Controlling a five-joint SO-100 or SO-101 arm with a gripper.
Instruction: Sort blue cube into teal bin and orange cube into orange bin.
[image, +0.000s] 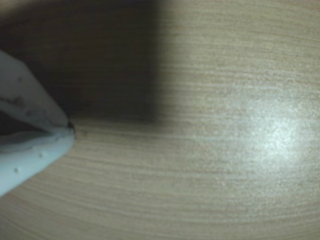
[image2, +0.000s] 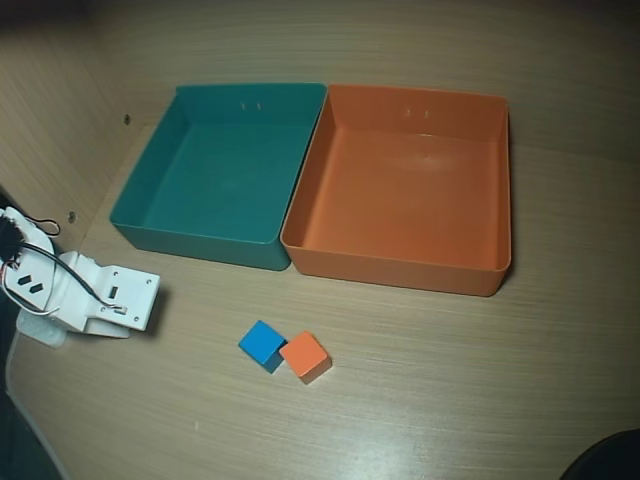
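In the overhead view the blue cube (image2: 262, 344) and the orange cube (image2: 305, 355) lie touching side by side on the wooden table, in front of the bins. The teal bin (image2: 200, 245) stands at the back left and the orange bin (image2: 400, 272) right beside it; both are empty. My white arm (image2: 95, 300) sits at the left edge, well left of the cubes, and its fingertips are hidden there. In the wrist view my gripper (image: 70, 129) enters from the left, its two white fingers meeting at the tips with nothing between them, low over bare wood. No cube or bin shows in that view.
A wooden side wall (image2: 50, 120) rises to the left of the teal bin, close behind the arm. A dark rounded object (image2: 610, 458) shows at the bottom right corner. Bare table lies around the cubes and to their right.
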